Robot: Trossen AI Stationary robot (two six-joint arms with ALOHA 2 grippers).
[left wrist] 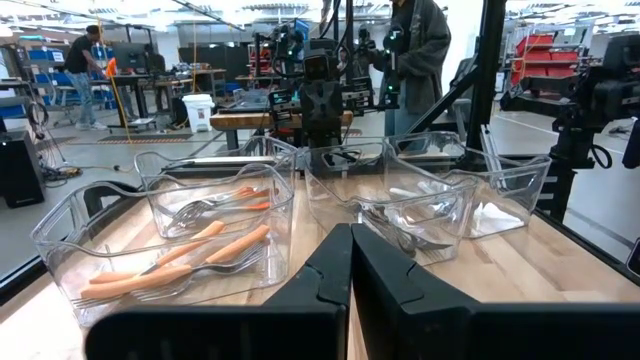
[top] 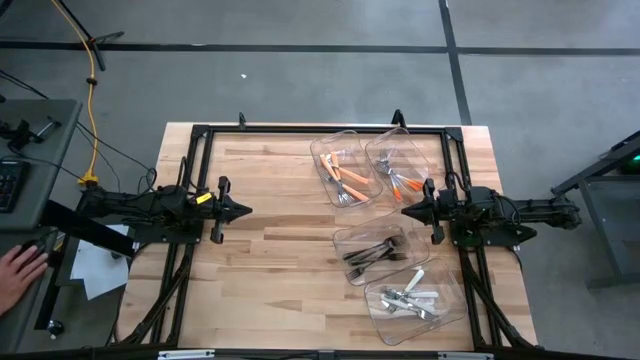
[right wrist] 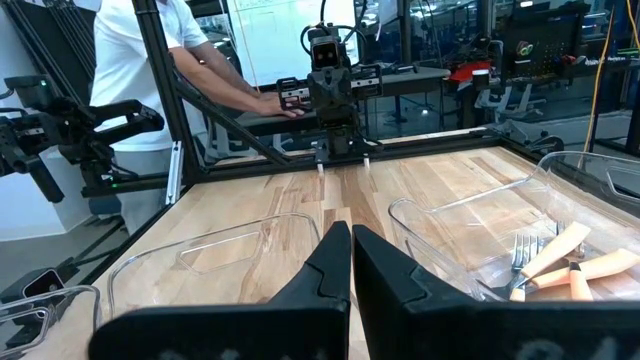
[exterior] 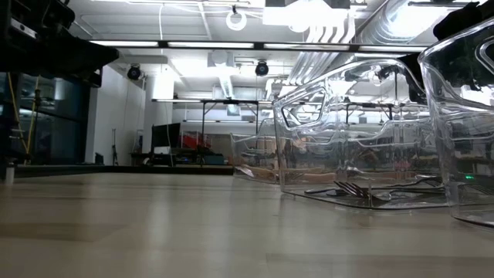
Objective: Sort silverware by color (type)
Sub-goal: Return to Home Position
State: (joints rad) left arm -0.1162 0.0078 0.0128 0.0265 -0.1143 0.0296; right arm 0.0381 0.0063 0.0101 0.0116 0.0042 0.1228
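Silverware lies in four clear bins on the table's right half. Orange-handled pieces [top: 345, 178] [left wrist: 190, 262] fill the far bin. Orange-handled and plain pieces [top: 400, 175] [left wrist: 215, 205] share the bin to its right. Dark metal forks and spoons [top: 372, 253] [exterior: 361, 189] lie in the middle bin. White-handled pieces [top: 412, 297] lie in the nearest bin. My left gripper [top: 246, 211] [left wrist: 351, 245] hovers shut over bare wood left of the bins. My right gripper [top: 405, 211] [right wrist: 351, 238] is shut, between the far bins and the middle bin, touching nothing.
Bare wood covers the table's left half [top: 270, 250]. A black frame [top: 300, 129] runs along the table's far edge and sides. A person's hand [top: 18, 268] rests on a side desk left of the table; a person in a white shirt [right wrist: 140, 70] stands there.
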